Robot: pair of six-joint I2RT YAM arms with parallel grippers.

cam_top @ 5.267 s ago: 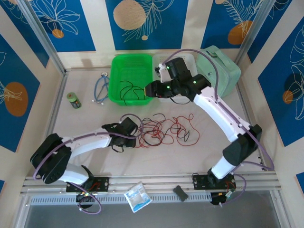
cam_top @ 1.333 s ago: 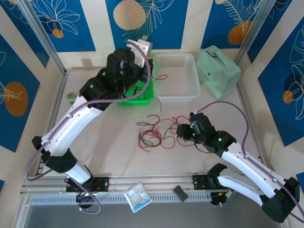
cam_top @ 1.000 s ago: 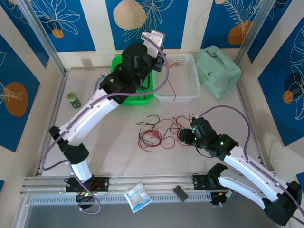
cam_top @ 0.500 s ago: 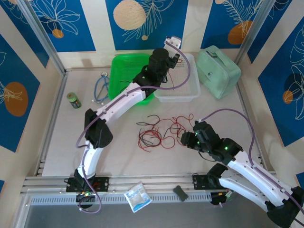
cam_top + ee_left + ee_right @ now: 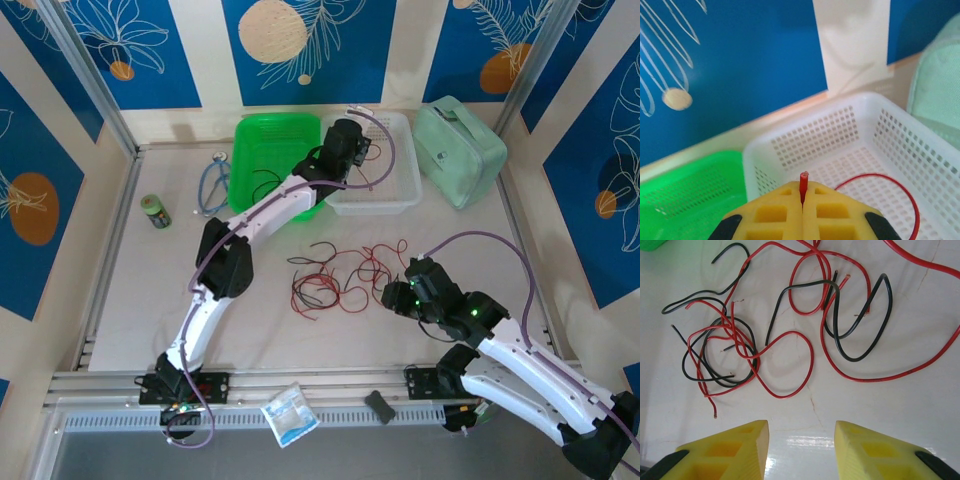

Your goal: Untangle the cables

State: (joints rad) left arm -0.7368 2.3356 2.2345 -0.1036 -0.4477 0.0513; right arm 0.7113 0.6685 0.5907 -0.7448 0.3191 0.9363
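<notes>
Since roughly a second ago the left gripper [image 5: 352, 140] has been swung from over the green basket [image 5: 250, 150] to over the white basket [image 5: 392, 203]; the right gripper [image 5: 393, 295] has hardly been shifted. Grip is confirmed from the left wrist view: fingers pressed together on a red wire [image 5: 803, 183], short stub sticking up between them, the rest looping down into the white basket on the right. That pinch cannot be made out from the top view. Remaining cables [image 5: 335, 272] are seen from above lying loose on the table [image 5: 150, 290], between the baskets and the right gripper. From the right wrist view red and black strands are seen crossed over each other, and the yellow fingers [image 5: 735, 445] are held apart just short of the pile, nothing between them.
</notes>
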